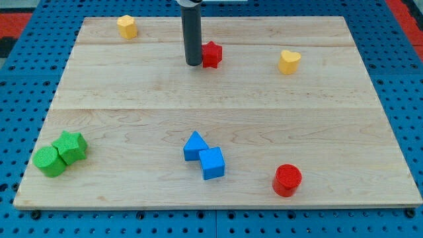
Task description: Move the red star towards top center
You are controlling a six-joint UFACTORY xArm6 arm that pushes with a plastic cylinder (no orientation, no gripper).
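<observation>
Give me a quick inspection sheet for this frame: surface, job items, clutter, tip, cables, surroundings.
Surface: wooden board, flat, planks running across the view.
Job's things: red star near the top centre, touching my tip on its left side.
Clutter: yellow block top left; yellow heart top right; green blocks, two touching, bottom left; blue blocks, two touching, bottom centre; red cylinder bottom right.
Grippers: none; the rod ends in my tip.
Cables: nothing seen.
Surroundings: blue perforated base around the board.

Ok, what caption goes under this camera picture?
My tip touches the red star from the view's left, near top center.
</observation>
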